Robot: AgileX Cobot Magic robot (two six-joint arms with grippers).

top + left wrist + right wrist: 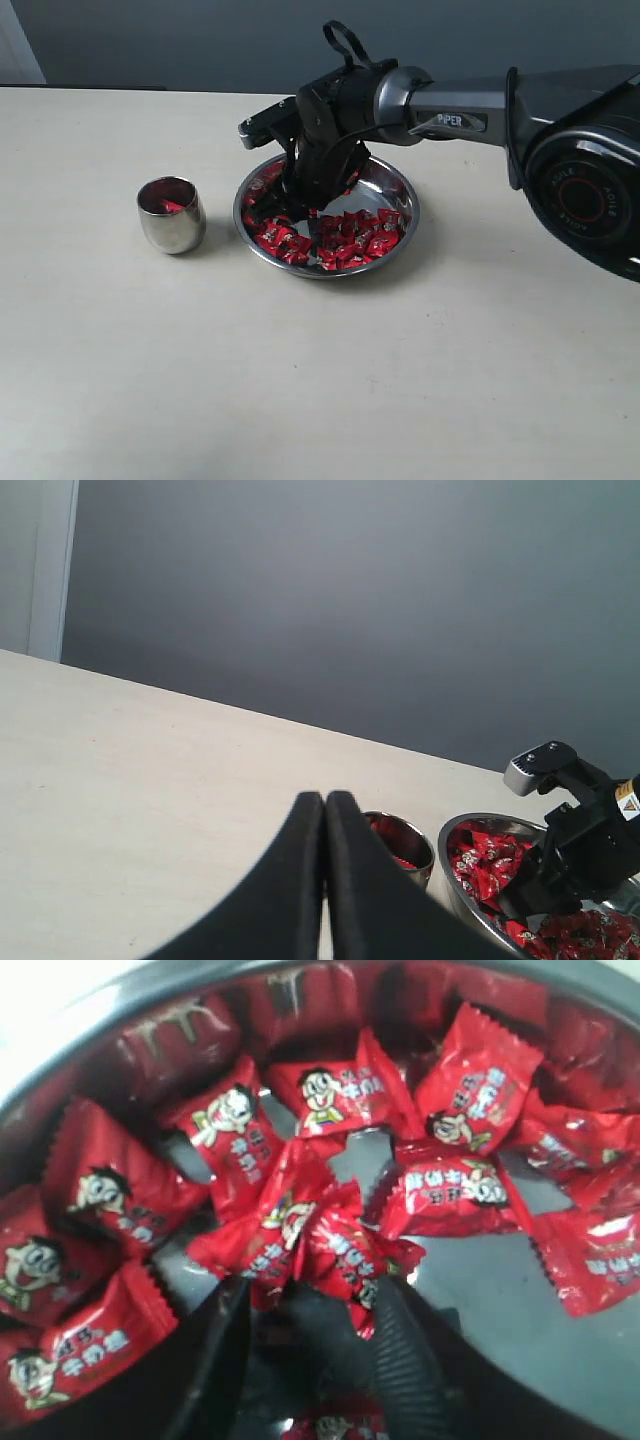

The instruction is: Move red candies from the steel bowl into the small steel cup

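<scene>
**One bowl, one cup, right pincer down in the candies**

Count: one steel bowl point(408, 205), one small steel cup point(171, 222), two pincers. The red candies point(352, 236) are piled too thick to count.

Containers: both stand on the table point(300, 390), the cup well apart at the bowl's 9 o'clock. The candies crowd the bowl's 6 o'clock half. The cup shows red inside, number unclear.

Arms: the right arm reaches in from 3 o'clock. The right pincer point(285, 205) points down into the bowl, jaws parted, tips among the wrappers. The left pincer point(325, 802) is well above the table, fingers pressed together, empty.
</scene>
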